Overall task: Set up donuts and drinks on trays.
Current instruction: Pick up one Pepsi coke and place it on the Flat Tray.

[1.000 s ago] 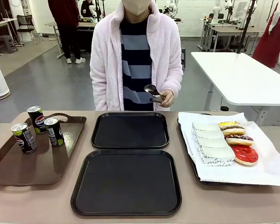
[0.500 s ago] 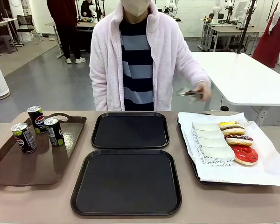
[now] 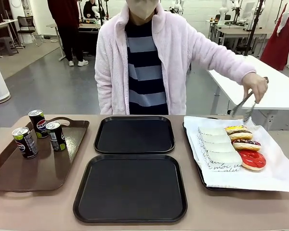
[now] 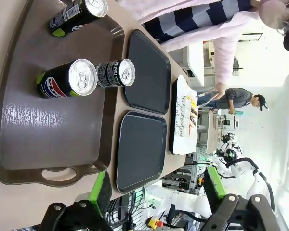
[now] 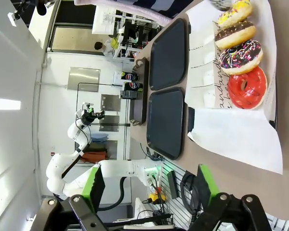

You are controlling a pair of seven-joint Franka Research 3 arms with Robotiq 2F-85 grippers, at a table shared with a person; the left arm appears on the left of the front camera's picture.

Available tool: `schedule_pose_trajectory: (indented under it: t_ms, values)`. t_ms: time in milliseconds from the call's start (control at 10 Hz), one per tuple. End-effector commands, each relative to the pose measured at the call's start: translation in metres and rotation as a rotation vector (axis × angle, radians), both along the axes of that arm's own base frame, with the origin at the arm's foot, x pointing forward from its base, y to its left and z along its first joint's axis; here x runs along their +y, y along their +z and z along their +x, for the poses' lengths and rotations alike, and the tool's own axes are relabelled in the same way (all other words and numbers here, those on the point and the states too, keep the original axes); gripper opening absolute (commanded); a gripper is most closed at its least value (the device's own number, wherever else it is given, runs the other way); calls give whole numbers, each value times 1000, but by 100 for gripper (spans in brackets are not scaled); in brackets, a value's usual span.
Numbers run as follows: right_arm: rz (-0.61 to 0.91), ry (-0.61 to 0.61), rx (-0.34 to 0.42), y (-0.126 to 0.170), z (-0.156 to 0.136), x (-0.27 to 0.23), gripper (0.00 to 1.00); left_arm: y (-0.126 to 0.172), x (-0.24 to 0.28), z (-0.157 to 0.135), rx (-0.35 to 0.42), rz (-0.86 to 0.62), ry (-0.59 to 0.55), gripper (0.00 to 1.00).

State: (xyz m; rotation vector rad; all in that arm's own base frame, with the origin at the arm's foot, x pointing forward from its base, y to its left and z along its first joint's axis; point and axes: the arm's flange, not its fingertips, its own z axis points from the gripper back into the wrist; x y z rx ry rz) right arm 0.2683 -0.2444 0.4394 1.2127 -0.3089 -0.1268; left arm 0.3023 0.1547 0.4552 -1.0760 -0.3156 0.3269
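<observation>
Green-padded left claw (image 4: 157, 188) and right claw (image 5: 150, 186) gape wide, empty.

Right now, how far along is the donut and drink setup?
Nothing is done: both black trays lie bare. In hand: the person's hand holds tongs near the donuts. Left: every donut and the three cans on the brown tray must move over.

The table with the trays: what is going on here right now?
A person's hand holds tongs just above the donuts, which lie on the paper-lined tray. The far black tray and the near black tray have nothing on them. The three cans stand on the brown tray. The left gripper and the right gripper are open and hold nothing.
</observation>
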Motion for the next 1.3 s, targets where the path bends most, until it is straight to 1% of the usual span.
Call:
schedule_pose_trajectory:
  t_ms: [0,1200]
  values:
    - [11,0,-8,0,0,-1,100,-1,0,-1,-9,-14,-1,100]
    - [11,0,-8,0,0,-1,100,-1,0,-1,-9,-14,-1,100]
